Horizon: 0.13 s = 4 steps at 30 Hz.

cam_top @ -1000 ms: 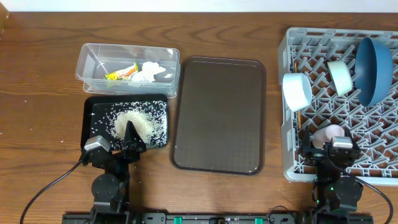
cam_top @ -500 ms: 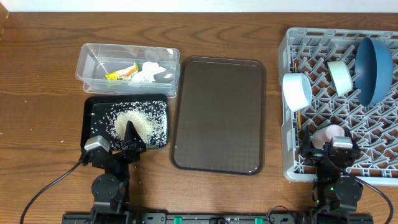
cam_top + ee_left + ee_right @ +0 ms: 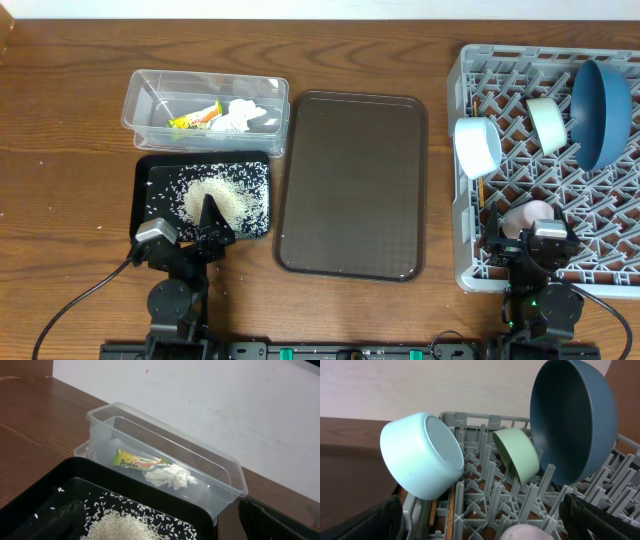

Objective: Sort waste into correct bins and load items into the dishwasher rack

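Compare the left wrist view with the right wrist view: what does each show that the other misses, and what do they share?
Only the left wrist view shows the clear tub holding the snack wrapper and the tissue, and the black tub with rice. Only the right wrist view shows the rack with the white bowl, mint-green bowl and dark-blue bowl tilted on its pegs, and the pink cup at the bottom edge. Both share the table, the pale wall and blurred dark fingers at the lower corners.
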Available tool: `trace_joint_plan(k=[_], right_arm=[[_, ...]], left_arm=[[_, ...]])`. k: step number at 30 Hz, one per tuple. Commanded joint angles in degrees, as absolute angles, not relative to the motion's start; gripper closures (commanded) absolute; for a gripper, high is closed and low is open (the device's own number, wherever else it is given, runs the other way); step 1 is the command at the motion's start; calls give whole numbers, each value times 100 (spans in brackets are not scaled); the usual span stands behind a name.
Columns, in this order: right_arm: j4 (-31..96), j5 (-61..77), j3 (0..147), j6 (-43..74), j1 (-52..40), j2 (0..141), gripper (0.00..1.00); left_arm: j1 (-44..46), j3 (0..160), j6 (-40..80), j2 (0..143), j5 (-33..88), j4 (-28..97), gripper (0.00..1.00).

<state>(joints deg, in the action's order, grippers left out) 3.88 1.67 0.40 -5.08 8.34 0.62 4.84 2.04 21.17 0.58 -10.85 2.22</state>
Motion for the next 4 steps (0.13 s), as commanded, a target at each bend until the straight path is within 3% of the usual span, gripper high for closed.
trace_joint_plan(k=[1, 4], right_arm=[[405, 172, 32, -565, 819, 32, 1], [405, 172, 32, -565, 821, 32, 1]], left_arm=[[451, 23, 2145, 23, -1094, 290, 0], [451, 23, 2147, 23, -1094, 290, 0]])
